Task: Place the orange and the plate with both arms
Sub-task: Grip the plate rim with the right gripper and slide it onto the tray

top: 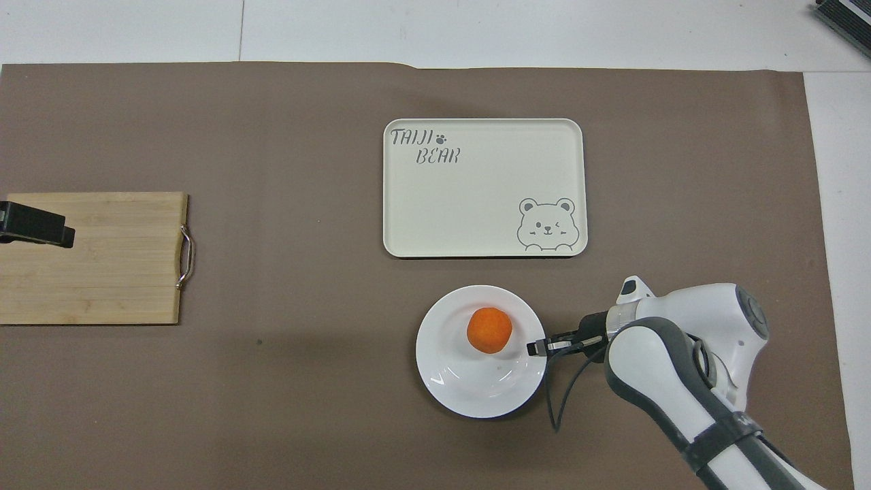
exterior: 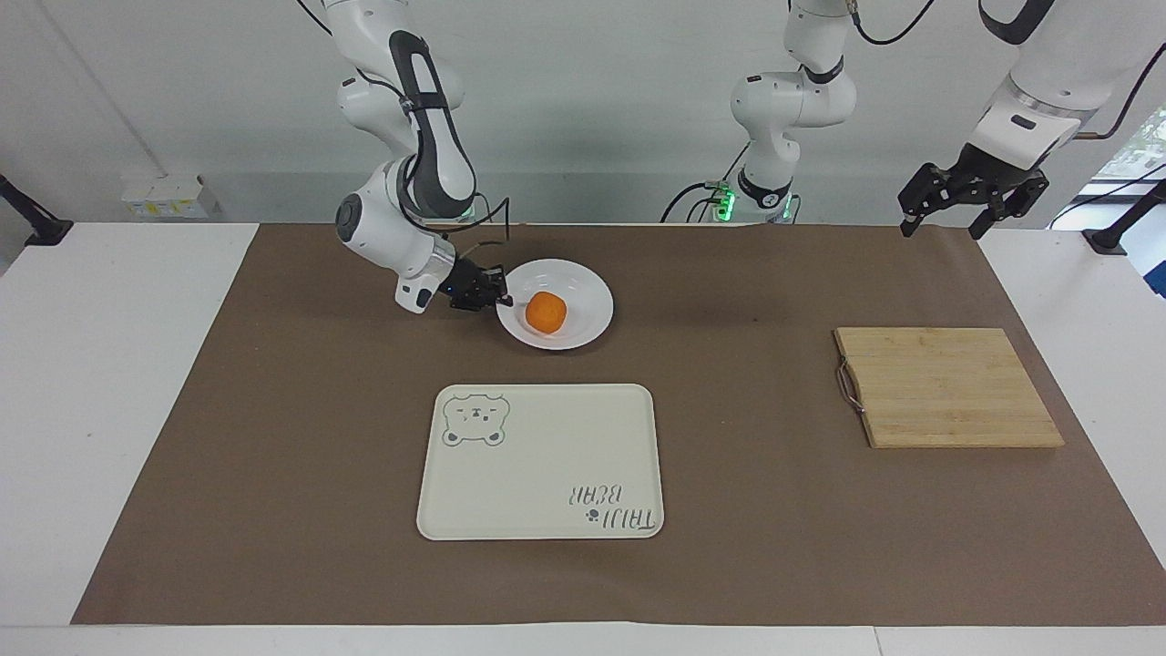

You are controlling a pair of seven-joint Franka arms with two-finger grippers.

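The right gripper (exterior: 499, 298) was clamped on the rim of the plate (exterior: 588, 292), at the edge toward the right arm's end of the table, fingers pressed together on it. The orange (exterior: 546, 312) sat in the plate, roughly central. The plate was on the brown mat (exterior: 273, 437), nearer to the robots than the tray (exterior: 547, 474) with the bear drawing. The left gripper (exterior: 970, 205) hung in the air with fingers spread, holding nothing, waiting over the left arm's end of the table near the cutting board (exterior: 947, 387).
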